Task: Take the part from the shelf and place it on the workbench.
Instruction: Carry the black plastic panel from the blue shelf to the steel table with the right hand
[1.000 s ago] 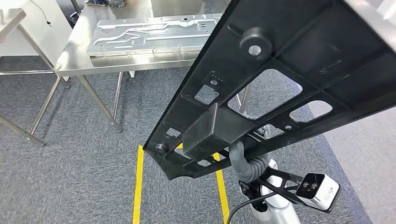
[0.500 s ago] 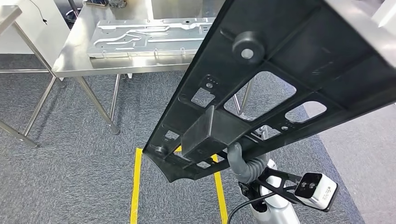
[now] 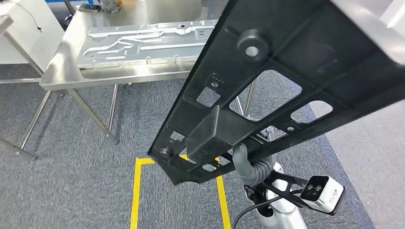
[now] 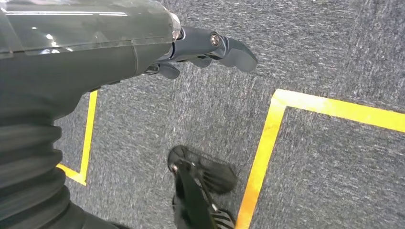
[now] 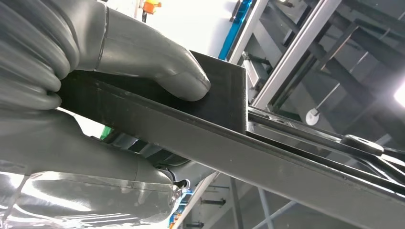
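**op_kuavo:** Whole head view has slid compared to a second ago, so I'm walking/turning, not the stuff moving. Desk [image 3: 57, 78] with the silver plate [image 3: 143, 43] sits far left, so closer to drop-off. Left hand [image 4: 210, 47] hangs over the carpet, fingers loosely apart, holding nothing.

**benchrat:** And the part?

**op_kuavo:** Black part [image 3: 267, 90] is up in the air, right hand [image 3: 246, 164] clamped on it, thumb [image 5: 157, 67] pressing its block. Far end's cut off, fingers mostly hidden.

Long black plastic part [image 3: 267, 90] — ribbed, with cut-out openings — held tilted above the grey carpet, short of the steel workbench [image 3: 62, 71].
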Available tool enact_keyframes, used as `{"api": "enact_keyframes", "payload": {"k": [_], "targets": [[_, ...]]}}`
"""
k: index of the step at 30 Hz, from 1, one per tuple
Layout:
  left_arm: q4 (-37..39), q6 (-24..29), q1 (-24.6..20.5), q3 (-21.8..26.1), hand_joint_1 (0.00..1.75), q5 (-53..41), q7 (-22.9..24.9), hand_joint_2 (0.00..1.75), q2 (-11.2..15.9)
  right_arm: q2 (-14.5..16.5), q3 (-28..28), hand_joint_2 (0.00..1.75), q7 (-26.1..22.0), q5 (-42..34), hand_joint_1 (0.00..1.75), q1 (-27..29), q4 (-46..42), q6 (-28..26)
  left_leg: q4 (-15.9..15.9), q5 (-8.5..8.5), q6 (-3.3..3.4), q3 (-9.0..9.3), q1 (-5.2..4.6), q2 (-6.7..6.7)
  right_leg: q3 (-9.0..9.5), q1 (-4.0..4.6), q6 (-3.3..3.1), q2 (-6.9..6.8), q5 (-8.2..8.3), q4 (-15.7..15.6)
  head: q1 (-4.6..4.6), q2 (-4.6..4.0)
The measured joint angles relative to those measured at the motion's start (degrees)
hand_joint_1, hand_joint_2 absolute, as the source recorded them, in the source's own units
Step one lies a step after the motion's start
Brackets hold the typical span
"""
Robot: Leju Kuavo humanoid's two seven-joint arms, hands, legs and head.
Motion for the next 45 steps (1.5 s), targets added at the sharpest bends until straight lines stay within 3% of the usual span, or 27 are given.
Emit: {"api": "enact_keyframes", "payload": {"k": [1,2,4,5,6,10,12,14,16,17,19,21,22,24,25,27,29,31,32,33,35,37,41,42,45], "targets": [[0.0,0.0,0.1,0.1,0.00,0.0,0.0,1.75,0.0,0.0,-0.1,1.75,0.0,-0.1,1.75,0.1,0.0,0.1,0.4,1.53,0.13,-1.39,-0.02,0.00,0.74,0.10,0.00,0.12,-0.58,0.0,0.00,0.00],[0.0,0.0,0.2,0.1,0.00,0.0,0.0,1.75,0.0,0.0,-0.2,1.75,0.0,-0.2,1.75,0.2,0.0,0.1,-1.7,4.33,0.37,-1.58,-0.07,0.00,1.63,0.18,0.06,0.22,-1.23,0.0,0.00,0.01],[0.0,0.1,0.3,0.2,0.00,0.1,0.0,1.75,0.0,0.0,-0.3,1.75,0.0,-0.3,1.75,0.2,0.0,0.2,-9.1,10.31,1.11,0.09,-0.41,-0.02,3.35,0.33,0.35,0.28,-2.62,0.0,0.01,0.01],[0.0,0.1,0.3,0.3,0.00,0.1,0.0,1.75,0.0,0.0,-0.4,1.75,0.0,-0.4,1.75,0.2,-0.1,0.3,-12.2,11.72,1.48,1.12,-0.65,-0.03,3.86,0.37,0.63,0.36,-3.18,0.0,0.00,0.01],[0.0,0.1,0.3,0.3,0.00,0.1,0.0,1.75,0.1,0.0,-0.4,1.75,0.0,-0.5,1.75,0.3,-0.1,0.3,-13.9,12.06,1.78,1.75,-0.91,-0.04,4.10,0.36,0.96,0.41,-3.54,-0.2,0.00,0.00],[0.0,0.3,0.3,0.4,0.00,0.1,-0.1,1.75,0.0,0.0,-0.7,1.75,0.2,-0.6,1.75,0.3,-0.1,0.6,-15.8,10.83,2.88,3.47,-0.78,-0.28,3.64,0.23,2.35,0.37,-3.02,1.9,0.00,0.01],[0.0,0.3,0.2,0.4,0.00,0.1,-0.1,1.75,-0.1,-0.1,-0.9,1.75,0.2,-0.7,1.75,0.1,-0.2,0.7,-16.5,10.31,3.35,4.85,-0.54,-0.39,0.29,0.07,2.77,0.23,-3.82,7.4,0.01,0.01],[0.0,0.3,0.1,0.4,0.00,0.1,-0.1,1.75,-0.1,-0.1,-0.9,1.75,0.2,-0.7,1.75,0.2,-0.2,0.9,-16.7,9.48,3.56,5.86,-0.53,-0.42,-4.87,-0.13,3.23,0.15,-6.59,14.1,0.02,0.01],[0.0,0.3,0.2,0.5,0.00,0.1,-0.1,1.75,-0.1,-0.1,-1.0,1.75,0.3,-0.7,1.75,0.3,-0.1,1.0,-16.7,8.46,3.49,7.04,-0.54,-0.51,-8.21,-0.30,3.54,0.10,-7.93,16.2,0.02,0.01],[0.0,0.3,0.2,0.5,0.00,0.1,-0.1,1.75,-0.1,-0.1,-1.0,1.75,0.3,-0.6,1.75,0.3,-0.1,1.0,-16.7,7.88,3.40,7.80,-0.54,-0.56,-8.50,-0.36,3.52,0.08,-6.82,14.6,0.02,0.01],[0.0,0.3,0.2,0.5,0.00,0.1,-0.1,1.75,-0.1,-0.1,-1.0,1.75,0.3,-0.6,1.75,0.3,-0.1,1.0,-16.6,6.60,3.07,9.40,-0.55,-0.61,-7.02,-0.39,3.21,-0.03,-0.94,7.4,0.02,0.01],[0.0,0.3,0.2,0.5,0.00,0.1,-0.1,1.75,-0.2,-0.1,-1.1,1.75,0.4,-0.5,1.75,0.2,-0.1,0.9,-16.8,5.48,2.44,10.33,-0.65,-0.64,-5.73,-0.08,2.50,-0.17,3.47,2.0,0.04,0.01],[0.0,0.3,0.1,0.5,0.00,0.1,-0.1,1.75,-0.2,-0.1,-1.1,1.75,0.6,-0.5,1.75,0.2,-0.2,0.9,-16.8,5.18,2.08,10.59,-0.71,-0.62,-5.58,0.05,2.07,-0.12,4.23,1.0,0.05,0.01],[0.0,0.3,0.0,0.5,0.00,0.1,-0.1,1.75,-0.2,-0.1,-1.2,1.75,0.9,-0.4,1.75,0.2,-0.3,0.9,-16.5,5.14,1.42,10.90,-0.73,-0.56,-5.02,0.09,1.26,0.13,3.82,0.7,0.04,0.01],[0.0,0.2,-0.1,0.5,0.00,0.1,-0.1,1.75,-0.2,-0.1,-1.2,1.75,1.0,-0.3,1.75,0.1,-0.4,0.9,-15.3,5.31,1.18,10.73,-0.69,-0.53,-4.41,0.00,0.91,0.18,3.59,0.4,0.05,0.01],[0.0,0.2,-0.2,0.5,0.00,0.2,-0.1,1.75,-0.3,-0.1,-1.3,1.75,1.1,0.0,1.75,0.0,-0.5,0.8,-10.1,4.79,0.77,7.93,-0.59,-0.51,-3.00,-0.14,0.31,0.12,2.95,0.0,0.04,0.00],[0.0,0.2,-0.1,0.5,0.00,0.3,-0.1,1.75,-0.4,-0.1,-1.3,1.75,1.4,0.4,1.75,0.0,-0.5,0.5,-2.9,2.01,0.42,3.03,-0.55,-0.49,-2.01,-0.08,-0.03,0.13,2.08,-0.1,0.04,-0.01],[0.0,0.3,0.0,0.5,0.00,0.4,-0.2,1.75,-0.4,-0.1,-1.3,1.75,1.8,0.8,1.75,0.1,-0.4,0.0,0.1,-0.46,0.33,-0.48,-0.55,-0.49,-0.94,-0.01,-0.06,0.30,1.13,-0.1,0.04,0.00],[0.0,0.3,0.1,0.5,0.00,0.5,-0.2,1.75,-0.3,-0.1,-1.4,1.75,2.0,1.0,1.75,0.1,-0.2,-0.2,-1.1,0.02,0.41,-0.97,-0.55,-0.49,-0.24,0.01,-0.01,0.37,0.61,-0.1,0.04,-0.01],[0.0,0.3,0.1,0.5,0.00,0.5,-0.2,1.75,-0.3,-0.1,-1.4,1.75,2.1,1.1,1.75,0.1,-0.1,-0.3,-4.0,2.06,0.61,-0.64,-0.56,-0.49,0.55,0.04,0.09,0.42,0.04,-0.1,0.04,0.00],[0.0,0.3,0.2,0.5,0.00,0.6,-0.2,1.75,-0.3,-0.1,-1.6,1.75,2.2,1.2,1.75,0.1,0.3,-0.5,-11.3,8.25,1.18,0.84,-0.71,-0.47,1.85,0.14,0.44,0.47,-1.09,0.0,0.04,0.00],[0.0,0.3,0.3,0.5,0.00,0.6,-0.2,1.75,-0.3,-0.1,-1.9,1.75,2.3,1.3,1.75,0.1,0.5,-0.7,-14.9,11.59,1.85,1.64,-0.99,-0.47,2.49,0.30,1.09,0.59,-1.89,0.0,0.04,0.00],[0.0,0.2,0.2,0.6,0.00,0.6,-0.3,1.75,-0.3,-0.2,-2.3,1.75,2.3,1.4,1.75,0.1,0.6,-0.9,-15.7,11.67,3.07,2.99,-0.81,-0.63,2.15,0.34,2.38,0.52,-2.54,2.2,0.04,0.00],[0.0,0.2,0.1,0.6,0.00,0.6,-0.3,1.75,-0.3,-0.2,-2.3,1.75,2.4,1.6,1.75,0.0,0.6,-1.0,-15.8,11.47,3.34,3.42,-0.74,-0.65,0.88,0.24,2.64,0.41,-3.36,4.6,0.05,-0.01],[0.0,0.2,0.1,0.6,0.00,0.6,-0.4,1.75,-0.3,-0.2,-2.4,1.75,2.8,2.1,1.75,0.0,0.6,-1.3,-15.9,10.50,3.77,4.25,-0.80,-0.64,-6.00,-0.02,3.22,0.19,-7.46,14.7,0.04,0.00]]}}
